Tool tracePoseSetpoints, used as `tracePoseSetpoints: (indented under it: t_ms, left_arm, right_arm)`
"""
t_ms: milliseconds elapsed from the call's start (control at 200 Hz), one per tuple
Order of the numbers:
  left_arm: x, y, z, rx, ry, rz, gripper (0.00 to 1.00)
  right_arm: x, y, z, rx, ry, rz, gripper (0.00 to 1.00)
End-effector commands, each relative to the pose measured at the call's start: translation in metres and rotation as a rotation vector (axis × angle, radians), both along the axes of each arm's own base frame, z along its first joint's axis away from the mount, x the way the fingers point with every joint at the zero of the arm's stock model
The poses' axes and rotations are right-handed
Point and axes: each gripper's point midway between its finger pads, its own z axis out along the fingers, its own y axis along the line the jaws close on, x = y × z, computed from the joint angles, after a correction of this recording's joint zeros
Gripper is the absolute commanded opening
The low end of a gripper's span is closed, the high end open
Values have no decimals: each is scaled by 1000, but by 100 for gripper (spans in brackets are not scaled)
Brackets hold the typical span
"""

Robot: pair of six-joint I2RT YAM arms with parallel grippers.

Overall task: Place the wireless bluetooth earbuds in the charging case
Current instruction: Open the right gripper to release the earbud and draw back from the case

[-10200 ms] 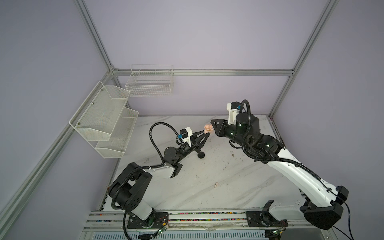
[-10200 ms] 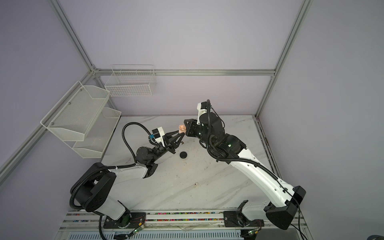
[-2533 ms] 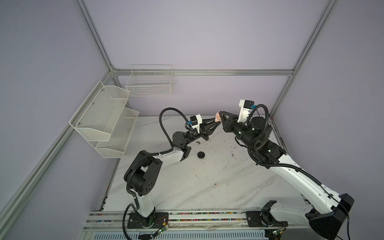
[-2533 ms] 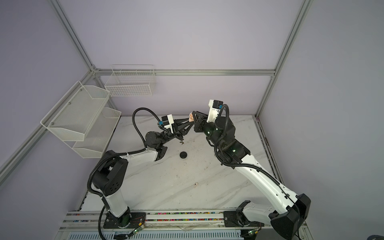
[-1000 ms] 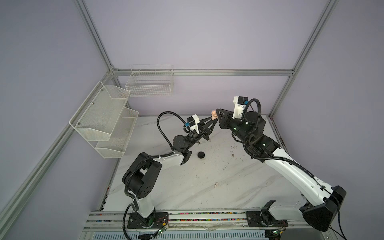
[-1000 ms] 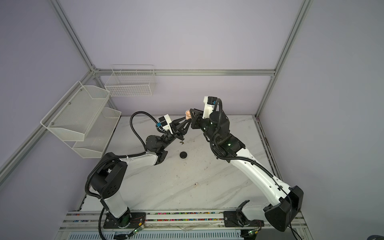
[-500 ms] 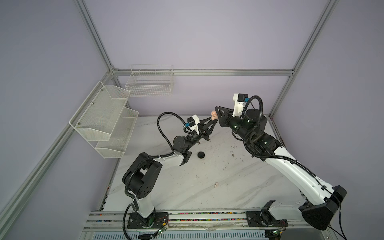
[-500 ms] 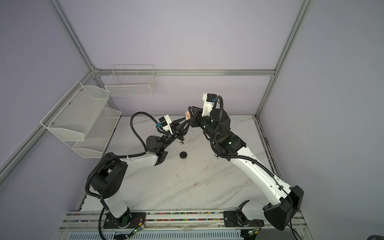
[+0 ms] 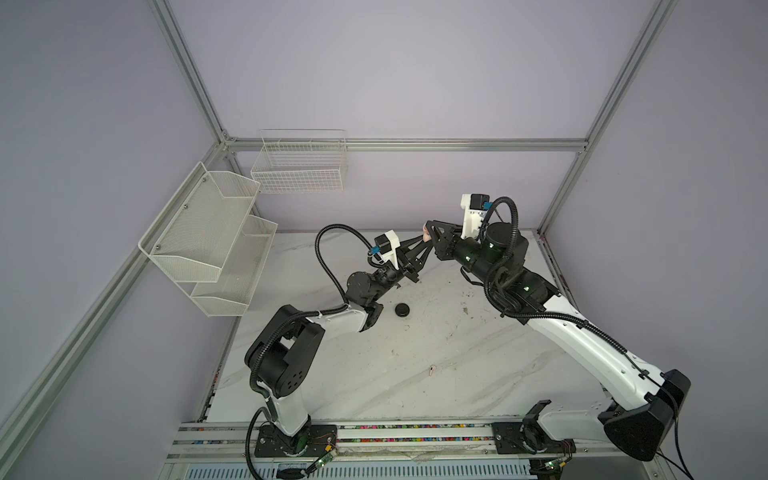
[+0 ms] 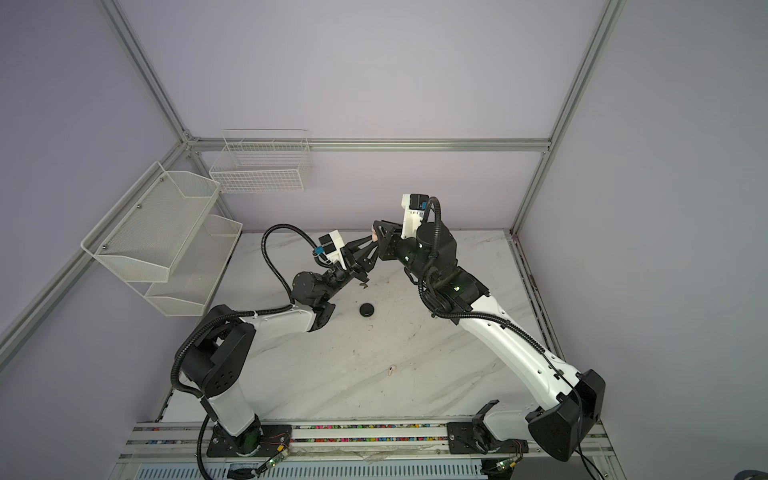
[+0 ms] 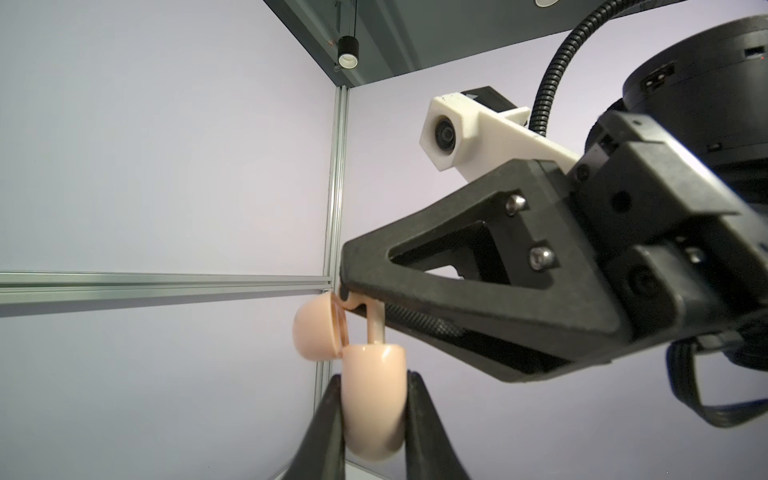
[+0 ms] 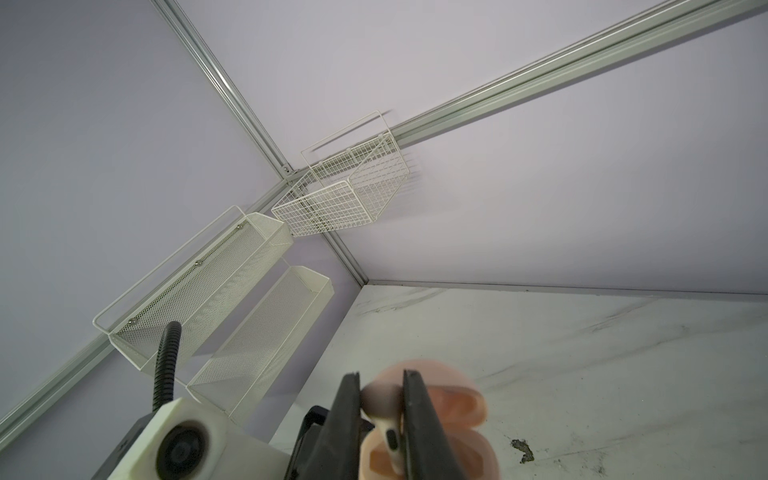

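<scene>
My left gripper is shut on the base of a pale pink charging case, whose lid hangs open. My right gripper is shut on a pale pink earbud. The earbud's stem points down into the case's open top. In both top views the two grippers meet tip to tip, raised over the back of the table, the left gripper just under the right gripper. A second pale pink earbud lies loose on the table near the front.
A round black puck-like case sits on the marble table beside the left arm. White mesh shelves hang on the left wall and a wire basket hangs on the back wall. Dark specks lie right of centre.
Both grippers have stayed shut and together at the back of the table. Over the last second the right wrist has moved slightly toward the case, with the earbud still at the case's mouth.
</scene>
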Motion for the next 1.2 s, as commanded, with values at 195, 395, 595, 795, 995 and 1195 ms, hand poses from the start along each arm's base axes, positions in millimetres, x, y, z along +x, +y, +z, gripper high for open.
tracePoseSetpoints:
  t_ms: [195,395,595,795,995,1195]
  left_arm:
    - [-18,14,23,-59,-75,20,0]
    - [-21,14,24,-55,-82,14,0]
    - [-21,15,23,-53,-80,14,0]
    - [-21,14,21,-51,-76,16,0]
    - [-21,15,21,-52,-74,18,0]
    - [-22,16,17,-42,-70,19,0]
  right_arm:
    - [-4,-12,-11,-23,28,-43,4]
    - [-3,-7,-18,-39,47,-26,6]
    - [-2,-2,-18,-43,52,-11,13]
    - [-3,-3,-5,-60,39,-10,38]
    - [-3,-4,-2,-65,35,-16,44]
    - [-6,-9,21,-68,7,-22,45]
